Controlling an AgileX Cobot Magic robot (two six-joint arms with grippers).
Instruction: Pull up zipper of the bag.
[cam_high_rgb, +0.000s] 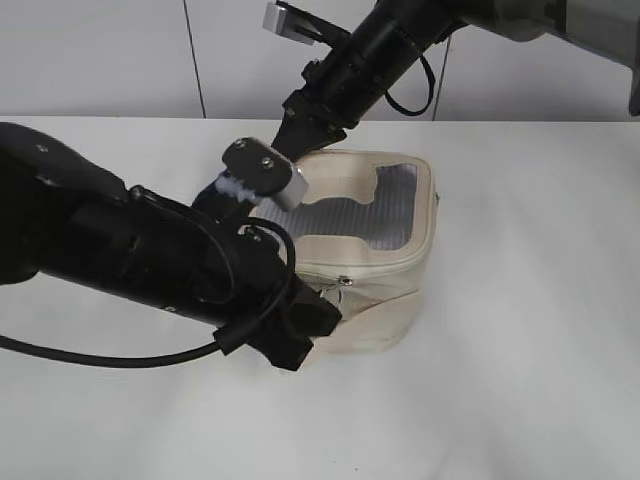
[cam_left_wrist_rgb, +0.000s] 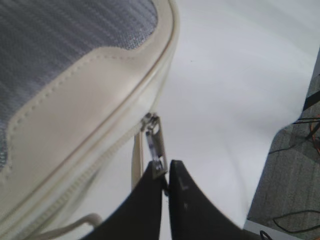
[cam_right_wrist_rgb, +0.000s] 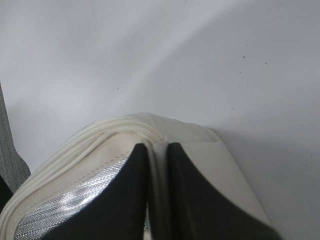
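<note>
The cream bag (cam_high_rgb: 375, 310) with a grey ribbed lid stands at the middle of the white table. Its cream zipper track (cam_left_wrist_rgb: 75, 187) runs round the lid's rim. My left gripper (cam_left_wrist_rgb: 166, 172) is shut on a silver zipper pull (cam_left_wrist_rgb: 155, 145) at the middle of the bag's front side; the pull also shows in the exterior view (cam_high_rgb: 343, 283). My right gripper (cam_right_wrist_rgb: 157, 150) is shut on the bag's rim (cam_right_wrist_rgb: 160, 160) at the lid's far left corner, pinching the cream fabric there. In the exterior view the right gripper (cam_high_rgb: 290, 135) reaches down from the back. The second pull is not visible.
The white table (cam_high_rgb: 520, 380) lies all around the bag. A white wall stands behind. In the left wrist view, grey floor with cables (cam_left_wrist_rgb: 295, 165) shows past the table's edge at the right.
</note>
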